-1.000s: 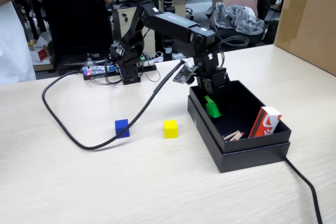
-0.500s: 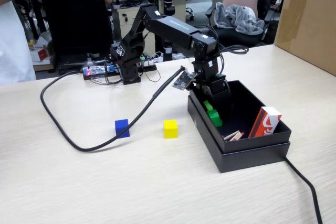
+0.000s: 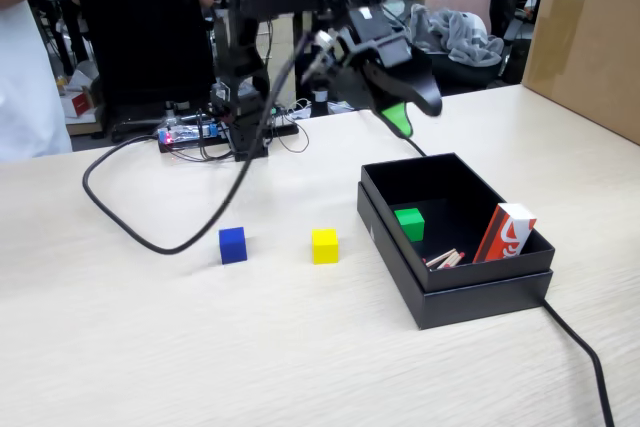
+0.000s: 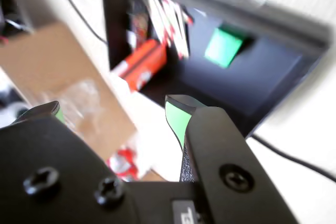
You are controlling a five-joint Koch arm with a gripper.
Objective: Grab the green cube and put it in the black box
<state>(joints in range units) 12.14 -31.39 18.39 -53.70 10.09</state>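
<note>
- Already the green cube [image 3: 409, 223] lies inside the black box [image 3: 455, 297], on the floor near the box's left wall as the fixed view shows it, apart from the red-and-white packet [image 3: 505, 232] leaning in the right corner and the small sticks [image 3: 444, 259] beside it.
- The gripper [image 3: 415, 115] hangs above the box's far edge, empty, its green-tipped jaws spread; the wrist view shows the two tips well apart with nothing between them [image 4: 113, 111].
- The cube looks light, rigid and smooth-faced, so it would probably slip under a loose or skewed pinch; two opposite flat faces, held squarely near the middle, seem the best purchase.
- Judged from how things lie, the task appears done: the cube sits in the box and nothing is held.
- The blue cube [image 3: 232, 245] and yellow cube [image 3: 324, 245] stand on the counter [image 3: 200, 347] left of the box, well apart from it.
- A black cable [image 3: 575, 342] runs from under the box's near corner across the counter.
</note>
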